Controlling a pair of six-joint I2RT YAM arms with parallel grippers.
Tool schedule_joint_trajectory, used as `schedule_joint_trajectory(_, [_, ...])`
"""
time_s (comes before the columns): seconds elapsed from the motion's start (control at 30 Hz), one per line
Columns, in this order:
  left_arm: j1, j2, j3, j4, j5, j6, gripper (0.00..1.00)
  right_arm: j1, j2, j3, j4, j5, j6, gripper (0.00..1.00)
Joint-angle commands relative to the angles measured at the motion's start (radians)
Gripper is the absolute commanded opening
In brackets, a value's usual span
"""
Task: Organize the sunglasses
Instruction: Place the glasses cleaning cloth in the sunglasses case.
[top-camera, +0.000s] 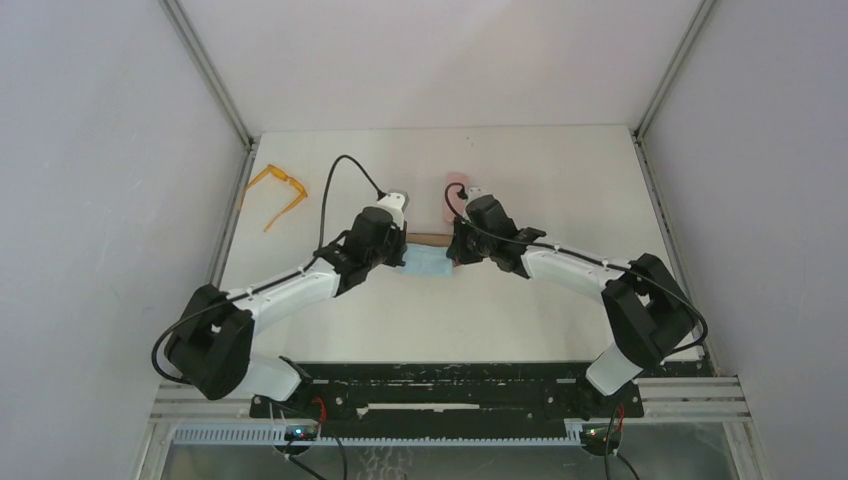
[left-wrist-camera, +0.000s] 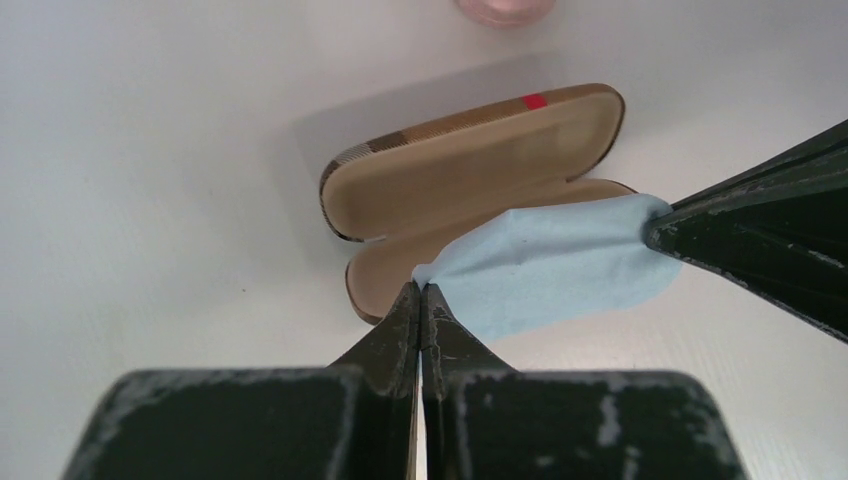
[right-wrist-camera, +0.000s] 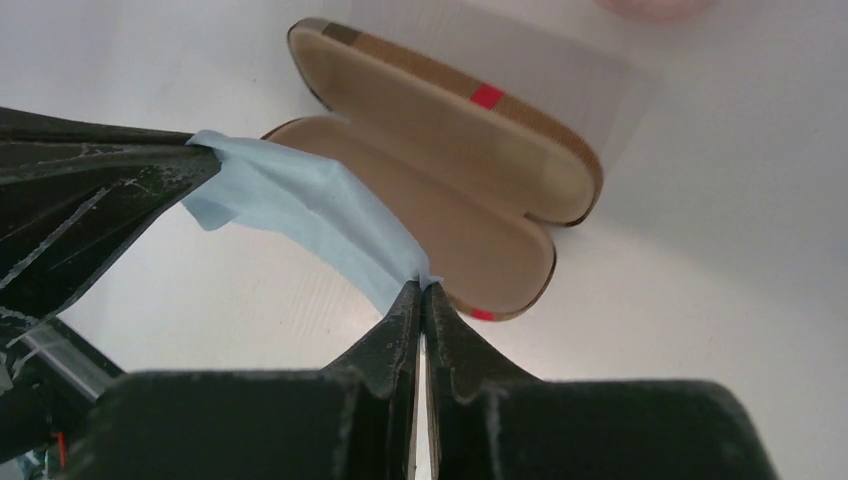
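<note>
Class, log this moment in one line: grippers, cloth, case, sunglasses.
left gripper: shut on light-blue cloth | right gripper: shut on same cloth | brown oblong case: open | translucent orange sunglasses: far left, untouched

2 arms angled inward, both grippers closed.
The left arm (top-camera: 290, 290) is stretched up and to the right, the right arm (top-camera: 575, 265) up and to the left, so that the 2 wrists are set nearly facing each other. The left gripper (left-wrist-camera: 420, 290) is pinched tight on 1 end of a light-blue cloth (left-wrist-camera: 560, 265), the right gripper (right-wrist-camera: 424, 288) on the opposite end.
</note>
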Motion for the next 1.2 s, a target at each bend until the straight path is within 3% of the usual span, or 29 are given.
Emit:
schedule_joint_trajectory(0.0, [0.032, 0.043, 0.075, 0.056, 0.009, 0.052, 0.00, -0.023, 0.027, 0.054, 0.049, 0.028, -0.034, 0.00])
schedule_joint_trajectory(0.43, [0.077, 0.198, 0.225, 0.030, 0.070, 0.066, 0.00, -0.068, 0.138, 0.147, 0.028, 0.033, -0.075, 0.00])
schedule_joint_trajectory(0.77, [0.099, 0.256, 0.187, 0.078, 0.115, 0.023, 0.00, -0.084, 0.174, 0.148, 0.020, 0.046, -0.074, 0.00])
schedule_joint_trajectory(1.17, [0.117, 0.299, 0.195, 0.068, 0.070, -0.001, 0.00, -0.088, 0.198, 0.167, 0.015, 0.056, -0.095, 0.00])
